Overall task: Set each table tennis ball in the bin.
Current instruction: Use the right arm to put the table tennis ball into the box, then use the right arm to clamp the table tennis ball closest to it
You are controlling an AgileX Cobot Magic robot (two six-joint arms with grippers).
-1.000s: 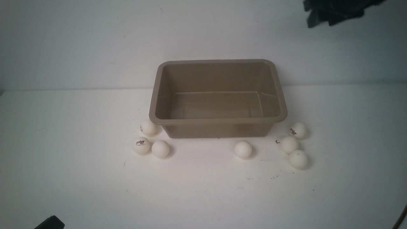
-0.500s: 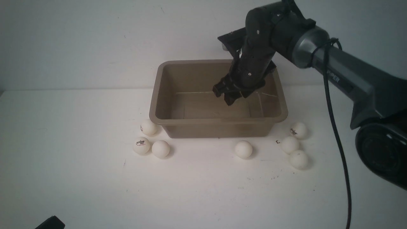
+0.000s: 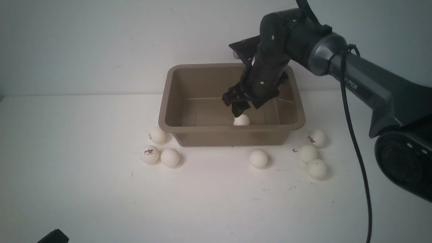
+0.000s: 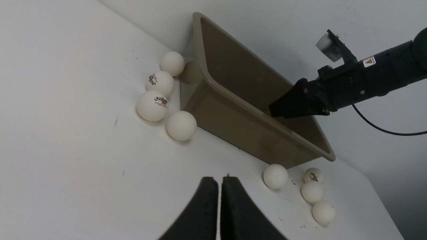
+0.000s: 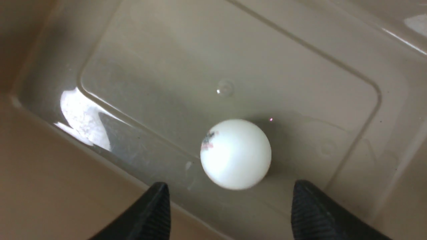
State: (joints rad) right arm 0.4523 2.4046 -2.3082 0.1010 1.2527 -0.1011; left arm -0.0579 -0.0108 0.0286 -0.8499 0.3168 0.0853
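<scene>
The taupe bin [image 3: 233, 128] stands at the table's middle back. My right gripper [image 3: 240, 108] hangs inside it, open and empty. In the right wrist view [image 5: 230, 195] one white ball [image 5: 235, 154] is free just beyond the fingertips, at the bin floor. It also shows in the front view [image 3: 241, 120]. More balls lie on the table: a group at the bin's front left corner [image 3: 150, 154], one in front [image 3: 259, 158], three at the front right [image 3: 307, 153]. My left gripper [image 4: 219, 181] is shut and empty, above bare table near the front.
The right arm [image 4: 333, 90] reaches over the bin's right rim. A white wall rises close behind the bin. The left wrist view shows several balls by the bin's left corner [image 4: 160, 82], one tucked against the bin's side wall [image 4: 172, 63].
The right arm has come in from the upper right and lowered its gripper into the bin. A ball now sits free at the bin floor, where none showed before. The table's balls have not moved.
</scene>
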